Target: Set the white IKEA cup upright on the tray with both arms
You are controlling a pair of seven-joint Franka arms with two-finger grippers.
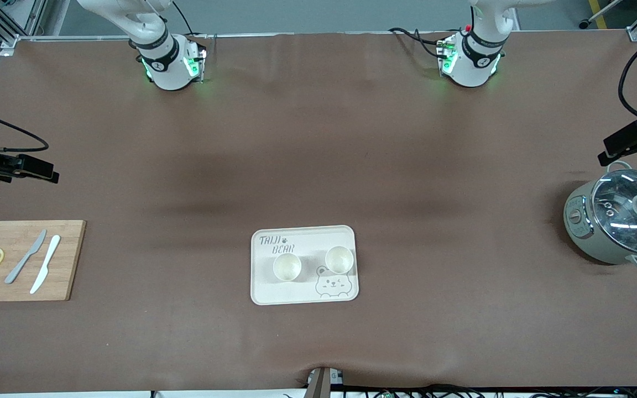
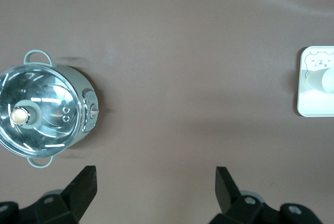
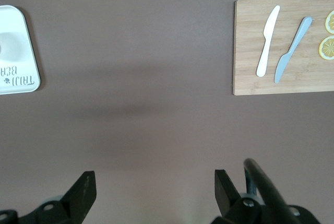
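Left gripper (image 2: 155, 187): raised over bare table mat between tray and pot, fingers spread wide, empty.
Right gripper (image 3: 155, 190): raised over mat between tray and cutting board, fingers wide apart, empty.
Tray (image 1: 263, 293): holds two white cups (image 1: 287, 267) (image 1: 339, 259), mouths up, side by side, apart.
Front view only: both cups whole; wrist views catch tray's edge, cup prob. partly seen.
Pot (image 2: 44, 110): glass-lidded, toward left arm's end from tray.
Cutting board (image 3: 250, 51): two knives (image 3: 267, 40) (image 3: 293, 49), lemon slices (image 3: 329, 47).
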